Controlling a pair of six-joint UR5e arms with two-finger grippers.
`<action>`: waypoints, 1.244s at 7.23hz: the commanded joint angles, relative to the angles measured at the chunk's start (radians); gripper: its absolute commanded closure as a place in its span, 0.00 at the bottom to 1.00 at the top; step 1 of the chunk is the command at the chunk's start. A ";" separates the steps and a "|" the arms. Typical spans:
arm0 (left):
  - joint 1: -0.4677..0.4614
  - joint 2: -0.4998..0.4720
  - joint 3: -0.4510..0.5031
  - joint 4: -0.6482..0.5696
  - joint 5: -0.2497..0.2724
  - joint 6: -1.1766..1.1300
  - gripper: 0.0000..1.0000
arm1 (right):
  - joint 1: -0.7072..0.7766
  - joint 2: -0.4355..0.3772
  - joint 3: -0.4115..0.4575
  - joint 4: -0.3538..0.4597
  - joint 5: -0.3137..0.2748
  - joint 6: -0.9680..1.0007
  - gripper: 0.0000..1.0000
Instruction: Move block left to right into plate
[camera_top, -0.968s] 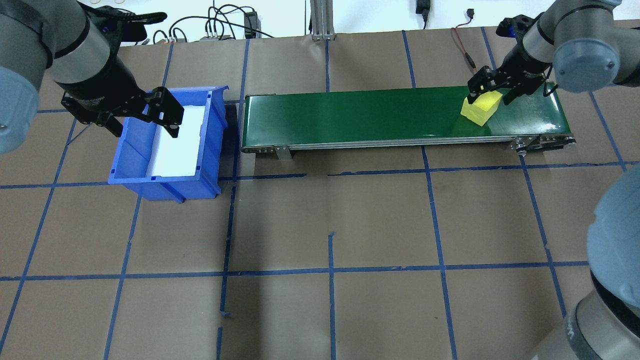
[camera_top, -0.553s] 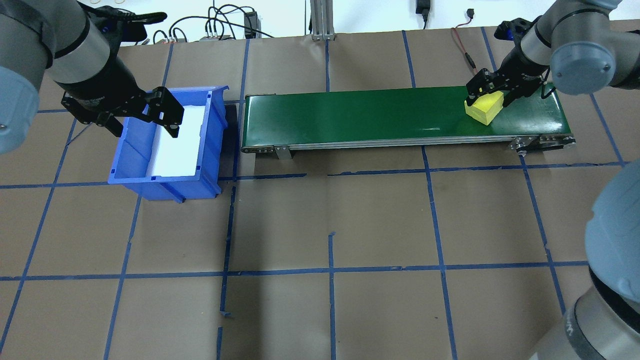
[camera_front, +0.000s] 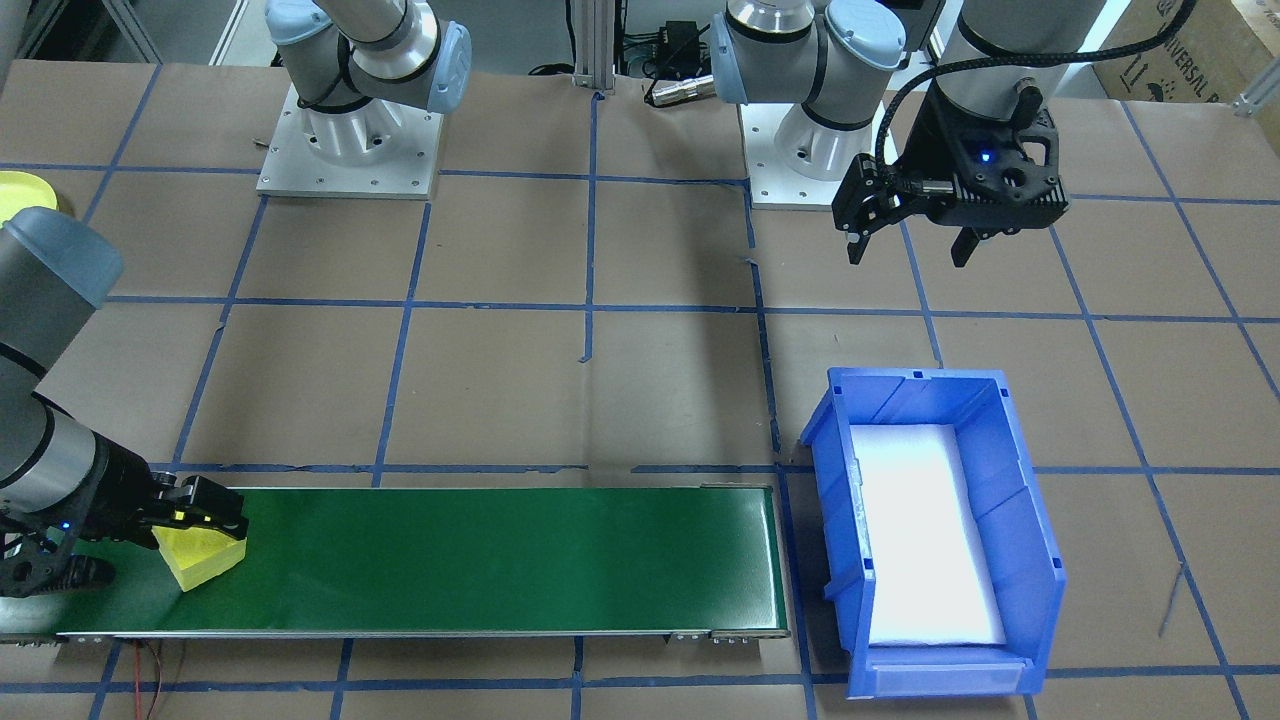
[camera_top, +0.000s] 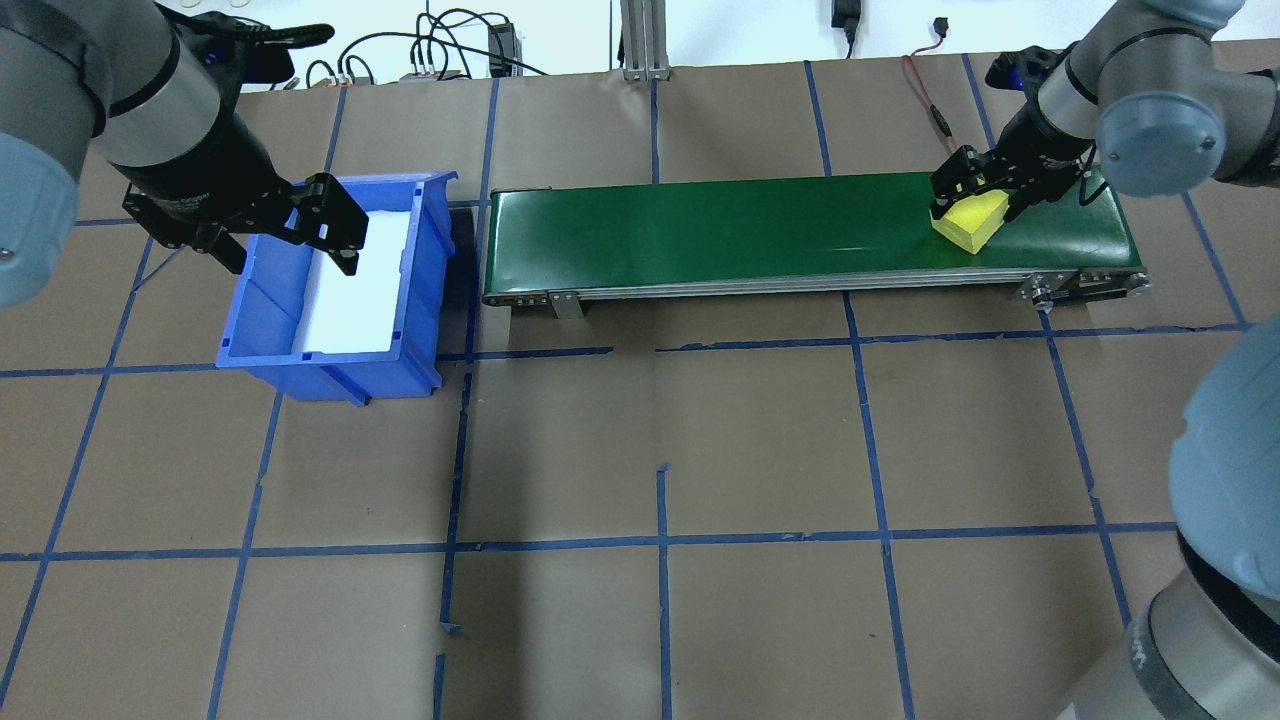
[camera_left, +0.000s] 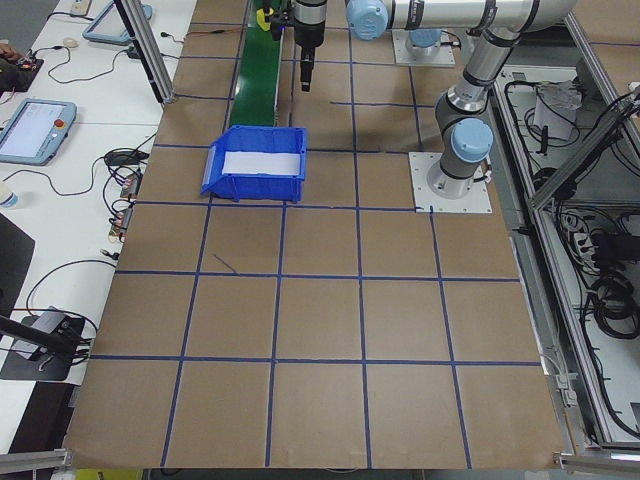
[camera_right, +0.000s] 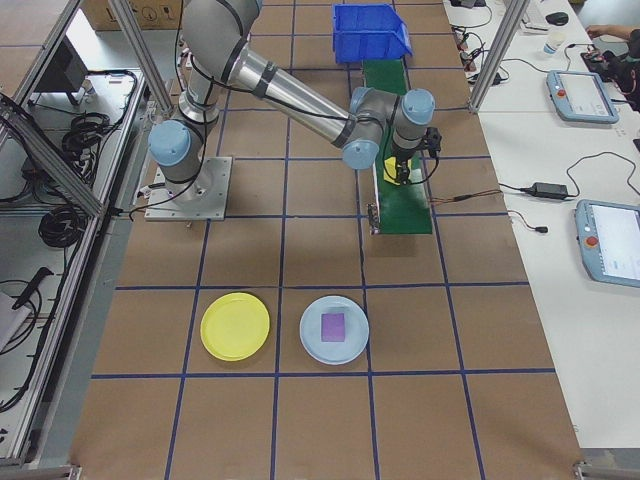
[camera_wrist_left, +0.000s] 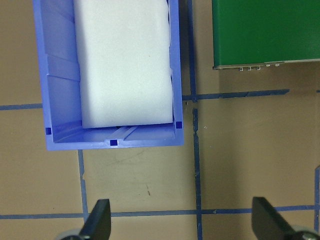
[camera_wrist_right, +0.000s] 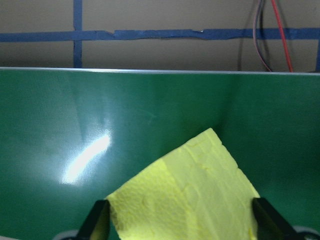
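**Yellow block gripped at the belt's end**

Front view: the right gripper (camera_front: 150, 535) is clamped on the yellow block (camera_front: 200, 560) near the green conveyor (camera_front: 480, 560) edge. Overhead: the left gripper (camera_top: 290, 235) is spread wide over the blue bin (camera_top: 330, 285). Right view: the yellow plate (camera_right: 235, 326) lies well apart on bare table.

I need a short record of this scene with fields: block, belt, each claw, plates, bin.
block: yellow block on the belt, between the right claw's fingers
belt: green belt
right claw: around the block, grip unclear
left claw: open, empty, above the table near the bin
plates: yellow plate empty; light blue plate holds a purple block
bin: blue bin, white liner
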 joint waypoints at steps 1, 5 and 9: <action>0.000 0.000 0.000 0.000 0.000 0.000 0.00 | 0.000 0.000 0.011 -0.001 0.000 0.000 0.01; 0.000 0.000 0.000 0.000 0.001 0.000 0.00 | 0.000 -0.011 0.009 0.009 -0.063 -0.018 0.80; -0.002 0.000 0.000 0.000 0.000 0.000 0.00 | -0.002 -0.032 -0.003 0.016 -0.116 -0.029 0.97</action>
